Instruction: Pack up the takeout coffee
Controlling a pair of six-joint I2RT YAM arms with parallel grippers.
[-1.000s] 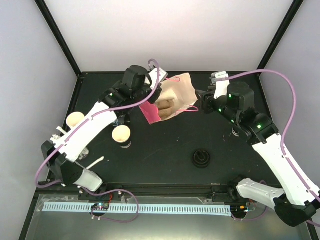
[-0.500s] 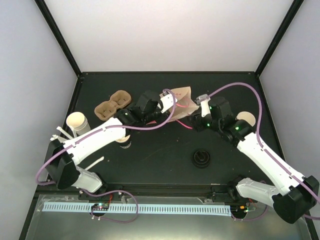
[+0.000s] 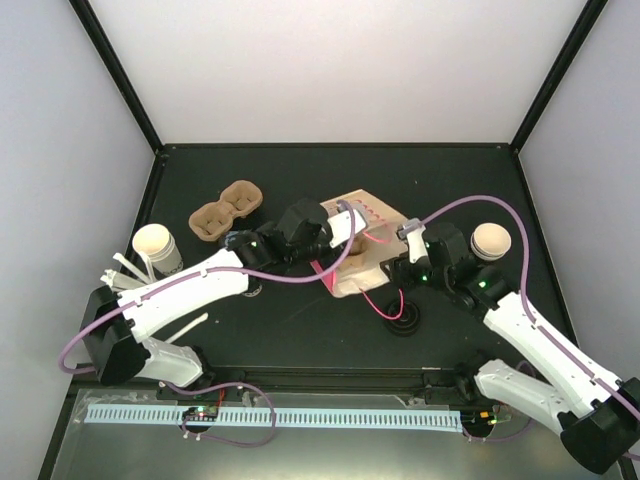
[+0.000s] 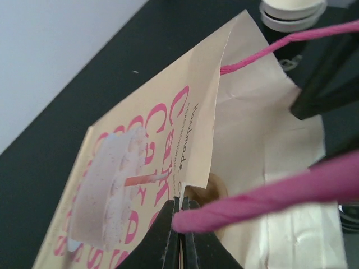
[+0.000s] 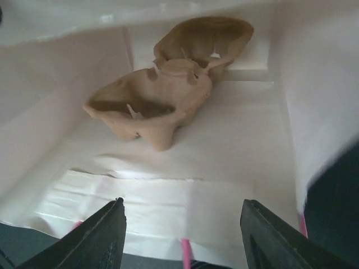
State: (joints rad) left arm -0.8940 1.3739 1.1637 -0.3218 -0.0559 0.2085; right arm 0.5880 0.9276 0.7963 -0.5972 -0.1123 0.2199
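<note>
The paper bag (image 3: 360, 255) has been drawn from the far side of the tabletop (image 3: 300, 345) toward its middle over the last second, and both arms have come in with it. It now lies on its side with the mouth turned toward the right claw (image 3: 390, 270). Treat this as preparation only: no cup is packed yet.

The left claw (image 4: 180, 219) is clenched on the rim of the bag, with a pink cord handle caught at the fingertips. The right claw is released. In the right wrist view its fingers stand wide apart at the mouth of the bag, looking in on a pulp tray (image 5: 162, 106) with both pockets vacant. A second pulp tray (image 3: 225, 212) sits on the tabletop, left of the bag.

Locate the coffee outside the bag. The right cup (image 3: 490, 240) stands near the right wrist, behind the claw and apart from it. The left cup (image 3: 153, 243) stands under the left arm, mostly hidden by it.
</note>
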